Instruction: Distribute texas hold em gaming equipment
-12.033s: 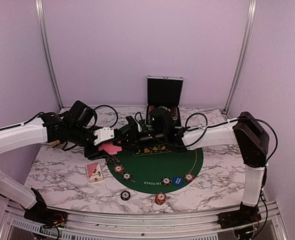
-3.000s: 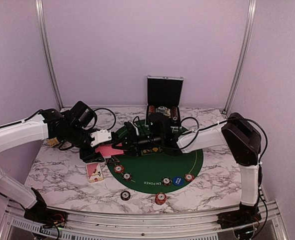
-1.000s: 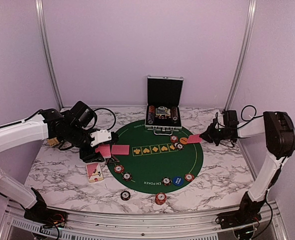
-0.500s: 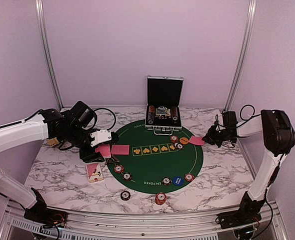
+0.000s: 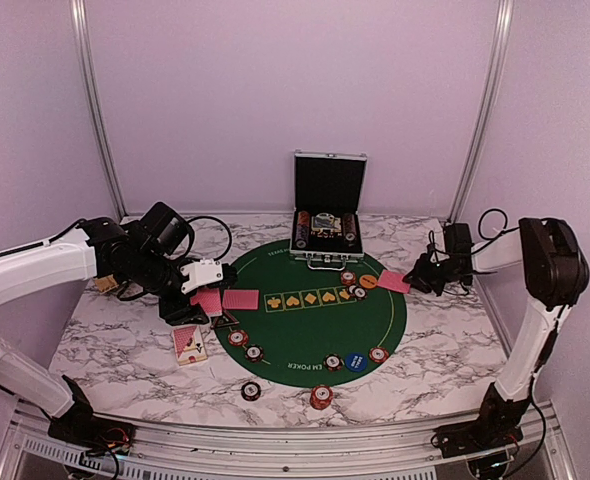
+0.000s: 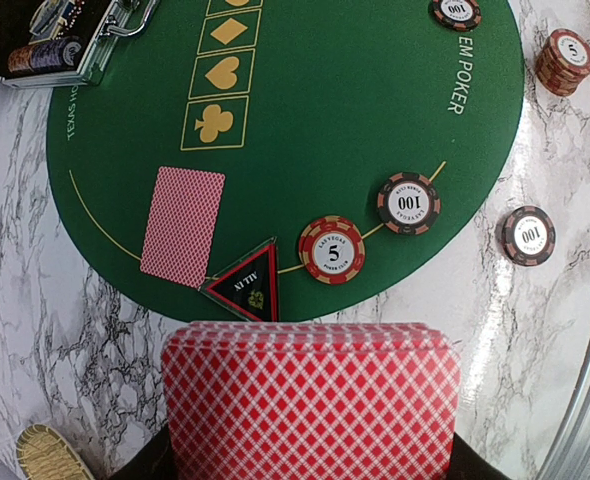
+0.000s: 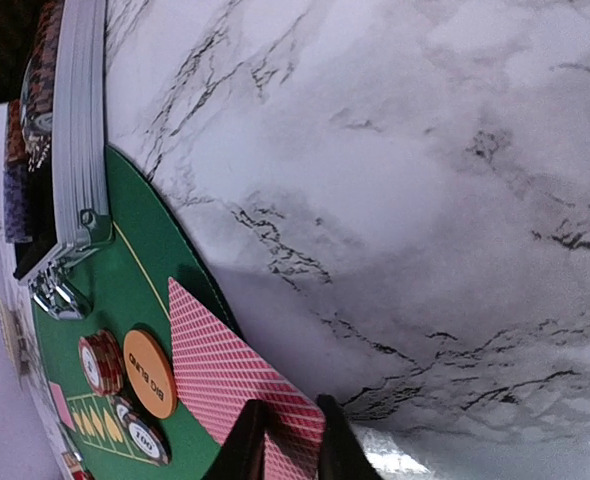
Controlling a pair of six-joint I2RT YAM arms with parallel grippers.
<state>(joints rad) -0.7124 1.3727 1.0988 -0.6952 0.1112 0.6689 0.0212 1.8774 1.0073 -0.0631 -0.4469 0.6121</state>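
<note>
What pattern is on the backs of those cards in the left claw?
A red-and-white diamond lattice on the cards; clearest in the left wrist view.

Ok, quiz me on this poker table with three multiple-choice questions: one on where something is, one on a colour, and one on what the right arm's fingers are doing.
1. Where is the ALL IN triangular token?
A. at the green mat's edge, beside the face-down card
B. at the mat's centre
C. off the mat entirely

2. What colour is the BIG BLIND disc?
A. blue
B. orange
C. white

3. What state are the right fingers in?
A. open, empty
B. shut, empty
C. letting go of a red-backed card

Answers:
1 A, the left wrist view shows it at the mat's rim next to that card.
2 B, it is plainly orange in the right wrist view.
3 C, they are letting go of the card's corner.
</note>
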